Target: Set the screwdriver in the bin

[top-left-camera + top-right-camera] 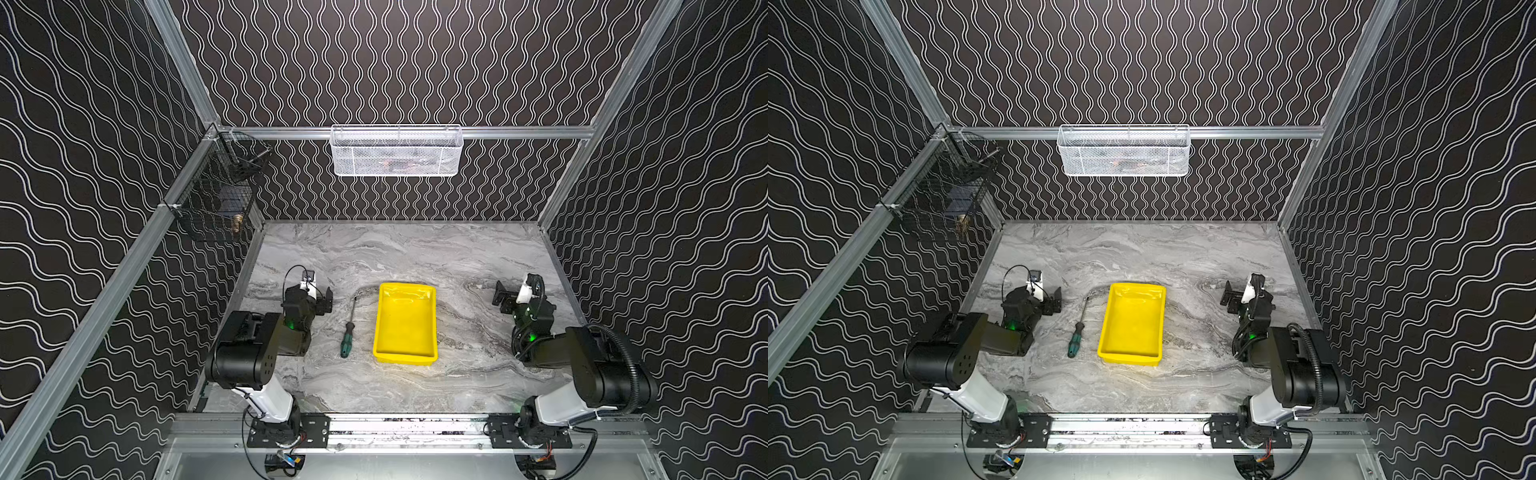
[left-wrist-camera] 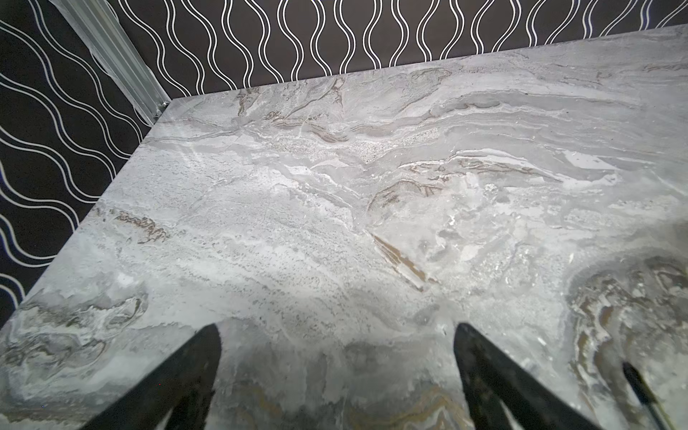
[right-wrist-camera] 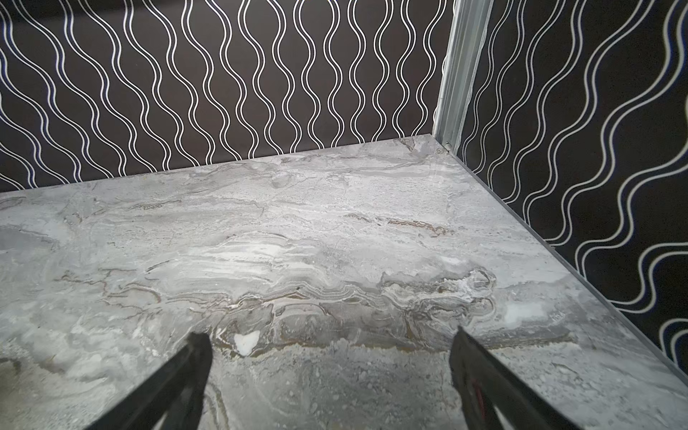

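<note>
The screwdriver [image 1: 348, 330] [image 1: 1078, 330], green-and-black handle towards the front and thin shaft pointing back, lies flat on the marble table just left of the bin. The bin [image 1: 405, 328] [image 1: 1131, 326] is a shallow yellow tray standing empty at the table's middle. My left gripper [image 1: 329, 300] [image 1: 1057, 300] hovers open, left of the shaft's far end and apart from it. In the left wrist view the left gripper [image 2: 337, 329] has only table between its fingers, and the shaft tip [image 2: 636, 383] shows off to one side. My right gripper [image 1: 498, 297] [image 1: 1227, 297] [image 3: 329, 335] stands open and empty, well right of the bin.
A white mesh basket [image 1: 397, 151] hangs on the back wall and a black wire basket [image 1: 220, 191] on the left wall, both above the table. Patterned walls with metal rails enclose the table [image 1: 415, 257] on three sides.
</note>
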You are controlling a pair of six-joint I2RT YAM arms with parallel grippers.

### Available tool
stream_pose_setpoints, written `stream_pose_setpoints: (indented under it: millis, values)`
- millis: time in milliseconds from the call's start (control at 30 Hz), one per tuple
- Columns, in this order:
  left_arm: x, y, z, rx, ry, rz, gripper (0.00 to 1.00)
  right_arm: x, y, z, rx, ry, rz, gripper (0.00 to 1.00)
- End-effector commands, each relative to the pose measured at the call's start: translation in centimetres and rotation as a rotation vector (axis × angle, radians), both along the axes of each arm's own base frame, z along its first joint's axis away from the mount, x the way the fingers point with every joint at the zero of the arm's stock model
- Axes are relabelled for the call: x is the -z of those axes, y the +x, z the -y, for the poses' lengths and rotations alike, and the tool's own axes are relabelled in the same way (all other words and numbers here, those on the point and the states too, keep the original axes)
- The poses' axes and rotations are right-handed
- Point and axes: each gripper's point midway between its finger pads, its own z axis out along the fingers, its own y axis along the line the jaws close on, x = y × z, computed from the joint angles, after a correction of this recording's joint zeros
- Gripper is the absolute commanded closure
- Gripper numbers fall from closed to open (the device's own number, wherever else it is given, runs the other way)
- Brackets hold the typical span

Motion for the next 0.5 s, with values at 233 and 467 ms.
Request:
stream_pose_setpoints:
  millis: [233, 467]
  values:
    - [-0.7, 0.2, -0.04, 0.003, 0.011, 0.031, 0.01, -0.61, 0.14, -0.04, -0.001, -0.005, 0.025, 0.0]
    - [-0.62, 0.22, -0.1, -0.001, 0.01, 0.027, 0.01, -0.65, 0.11, 0.0, 0.001, -0.007, 0.027, 0.0]
